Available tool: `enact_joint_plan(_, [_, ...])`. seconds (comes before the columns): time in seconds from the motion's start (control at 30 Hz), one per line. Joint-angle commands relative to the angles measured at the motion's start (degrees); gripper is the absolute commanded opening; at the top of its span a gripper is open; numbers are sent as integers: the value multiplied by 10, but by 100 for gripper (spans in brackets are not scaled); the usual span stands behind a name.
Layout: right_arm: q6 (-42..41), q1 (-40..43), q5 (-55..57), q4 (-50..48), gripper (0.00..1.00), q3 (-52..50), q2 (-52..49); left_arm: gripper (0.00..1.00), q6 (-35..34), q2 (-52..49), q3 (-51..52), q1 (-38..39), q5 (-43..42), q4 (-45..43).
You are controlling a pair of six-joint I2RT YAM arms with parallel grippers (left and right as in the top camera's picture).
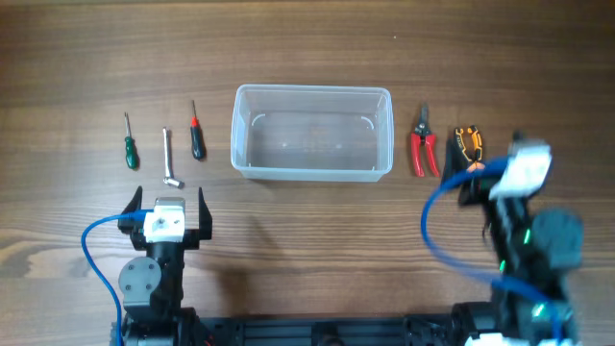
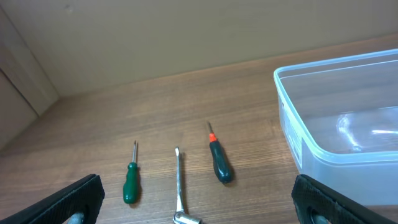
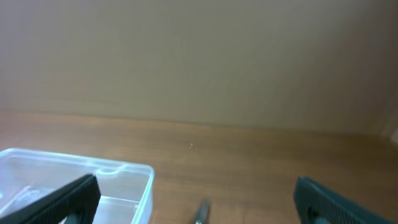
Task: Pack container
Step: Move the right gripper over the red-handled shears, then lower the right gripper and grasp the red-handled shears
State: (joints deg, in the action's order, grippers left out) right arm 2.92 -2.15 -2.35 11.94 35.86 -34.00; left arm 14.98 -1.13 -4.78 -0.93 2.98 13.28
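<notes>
The clear plastic container (image 1: pixel 312 132) stands empty at the table's middle; it also shows in the left wrist view (image 2: pixel 339 112) and the right wrist view (image 3: pixel 81 186). To its left lie a green screwdriver (image 1: pixel 129 144), a metal socket wrench (image 1: pixel 169 160) and a black-and-red screwdriver (image 1: pixel 196 133). To its right lie red-handled pliers (image 1: pixel 424 146) and an orange-and-black tool (image 1: pixel 467 146). My left gripper (image 1: pixel 171 205) is open and empty, just in front of the wrench (image 2: pixel 180 186). My right gripper (image 1: pixel 480 178) is open and empty, raised above the tools on the right.
The wooden table (image 1: pixel 307 48) runs bare behind the container. A plier tip (image 3: pixel 200 213) shows between my right fingers. Blue cables (image 1: pixel 437 231) loop beside both arms.
</notes>
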Motion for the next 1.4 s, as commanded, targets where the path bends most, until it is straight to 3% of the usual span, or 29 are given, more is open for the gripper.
enact_joint_plan(0.0, [58,2,23,135,100,248,-228,100,11,3,6,-5,-10,0])
enact_joint_plan(0.13, [111,2,22,369,100,532,-471,100,11,3,6,-5,-10,0])
enact_joint_plan(0.23, [121,2,22,473,100,675,-616,100,11,3,6,-5,-10,0])
enact_joint_plan(0.4, [119,2,33,492,100,692,-713,100,11,3,6,-5,-10,0])
enact_joint_plan(0.6, [121,10,50,531,99,690,-761,100,11,3,6,-5,-10,0])
enact_joint_plan(0.67, [121,15,49,536,82,690,-765,100,11,3,6,-5,-10,0])
enact_joint_plan(0.77, [112,29,50,540,25,683,-765,100,11,3,6,-5,-10,0])
enact_joint_plan(0.83, [82,38,50,539,13,679,-765,100,11,3,6,-5,-10,0])
enact_joint_plan(1.0, [55,52,31,530,19,629,-765,100,11,3,6,-5,-10,0])
enact_joint_plan(1.13, [39,52,6,503,17,574,-765,100,11,3,6,-5,-10,0])
enact_joint_plan(1.37, [40,52,-32,472,48,479,-765,100,11,3,6,-5,-10,0])
